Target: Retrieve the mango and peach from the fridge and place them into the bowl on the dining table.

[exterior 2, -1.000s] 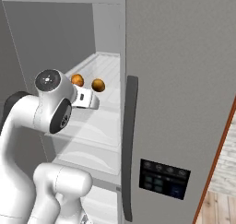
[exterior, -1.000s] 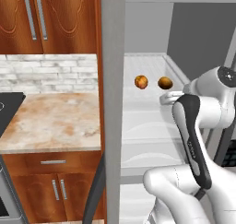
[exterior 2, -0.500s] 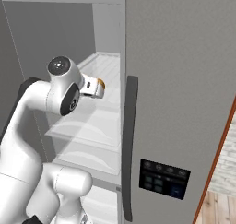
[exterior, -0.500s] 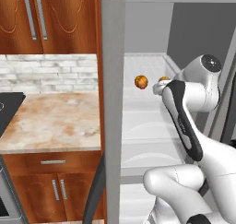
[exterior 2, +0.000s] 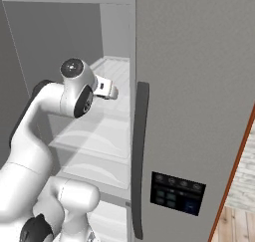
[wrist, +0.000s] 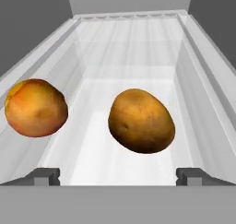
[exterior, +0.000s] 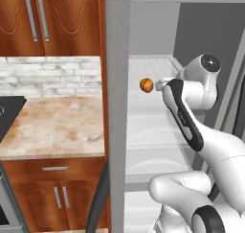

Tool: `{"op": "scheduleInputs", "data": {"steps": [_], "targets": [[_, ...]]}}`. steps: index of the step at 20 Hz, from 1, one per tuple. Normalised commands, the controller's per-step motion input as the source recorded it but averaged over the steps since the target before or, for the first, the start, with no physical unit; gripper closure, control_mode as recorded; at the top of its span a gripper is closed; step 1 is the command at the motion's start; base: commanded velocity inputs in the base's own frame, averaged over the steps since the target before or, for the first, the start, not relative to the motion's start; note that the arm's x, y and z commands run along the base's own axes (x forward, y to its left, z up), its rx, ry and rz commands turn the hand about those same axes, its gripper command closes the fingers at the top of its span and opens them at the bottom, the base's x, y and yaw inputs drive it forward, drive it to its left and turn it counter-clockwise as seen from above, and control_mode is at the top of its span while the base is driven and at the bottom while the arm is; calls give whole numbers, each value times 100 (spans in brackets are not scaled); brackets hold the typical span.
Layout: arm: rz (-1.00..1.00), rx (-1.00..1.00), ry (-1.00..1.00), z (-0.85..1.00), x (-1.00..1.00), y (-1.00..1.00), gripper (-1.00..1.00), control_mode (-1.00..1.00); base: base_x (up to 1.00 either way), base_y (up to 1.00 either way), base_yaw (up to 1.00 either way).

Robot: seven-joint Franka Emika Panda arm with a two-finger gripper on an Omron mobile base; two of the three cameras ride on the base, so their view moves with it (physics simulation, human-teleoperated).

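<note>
The fridge (exterior: 117,59) stands open, and the mango and peach lie on its white upper shelf (wrist: 138,57). The ochre-brown mango (wrist: 141,120) lies just ahead of my gripper (wrist: 117,177), between the lines of its two fingertips (wrist: 44,176). The jaws stand wide open with nothing in them. The orange-red peach (wrist: 36,108) lies to the mango's left, apart from it. In the left base view the peach (exterior: 146,85) shows just left of my hand (exterior: 165,83), which hides the mango. The bowl and the dining table are out of view.
The shelf's raised side walls (wrist: 203,71) run close on both sides of the fruit. The closed fridge door (exterior 2: 199,86) with its dark handle (exterior 2: 141,156) and black panel (exterior 2: 178,193) stands right of the arm. A stone counter (exterior: 52,124) and wooden cabinets (exterior: 48,21) lie to the left.
The arm has risen and reached forward into the fridge over the upper shelf. Its hand now covers the mango in the left base view. The jaws have stayed open.
</note>
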Motion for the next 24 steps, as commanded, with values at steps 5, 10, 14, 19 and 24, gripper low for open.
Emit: {"op": "scheduleInputs", "data": {"steps": [5,10,14,19,24], "targets": [[-3,0,0,0,37,-14,-100,-100,0,0,0],[0,0,0,-2,42,-1,-100,-100,0,0,0],[0,0,1,-14,13,-10,-100,-100,0,0,0],[0,-3,4,-27,0,-9,-100,-100,0,0,0],[0,-2,0,-26,24,0,-100,-100,0,0,0]]}}
